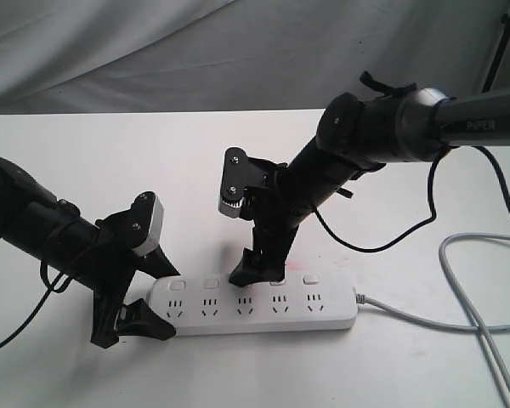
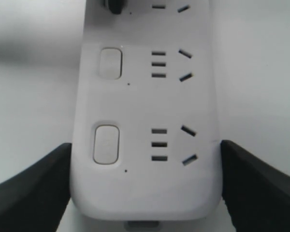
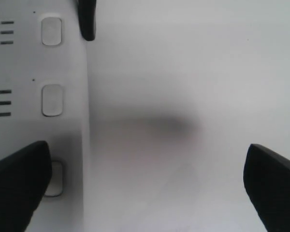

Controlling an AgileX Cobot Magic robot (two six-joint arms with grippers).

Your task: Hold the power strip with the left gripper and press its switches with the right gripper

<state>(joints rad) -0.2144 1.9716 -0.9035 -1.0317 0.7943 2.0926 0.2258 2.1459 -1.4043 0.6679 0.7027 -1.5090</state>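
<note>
The white power strip (image 1: 255,308) lies along the table's front, and its grey cord (image 1: 425,320) leaves from its right end. My left gripper (image 1: 151,293) is shut on the strip's left end. In the left wrist view its black fingers (image 2: 34,186) press both long sides of the power strip (image 2: 145,96), beside the end switch (image 2: 106,143). My right gripper (image 1: 259,265) is open, its fingers wide apart. One fingertip (image 1: 243,274) rests on the third switch from the left. In the right wrist view that finger (image 3: 19,181) partly covers a switch (image 3: 55,179); two more switches (image 3: 52,100) show uncovered.
The grey cord loops over the table (image 1: 85,161) at the right (image 1: 484,246). A thin black cable (image 1: 382,246) hangs from the right arm. Grey cloth (image 1: 153,51) hangs behind the table. A dark stand leg (image 1: 497,51) is at the back right.
</note>
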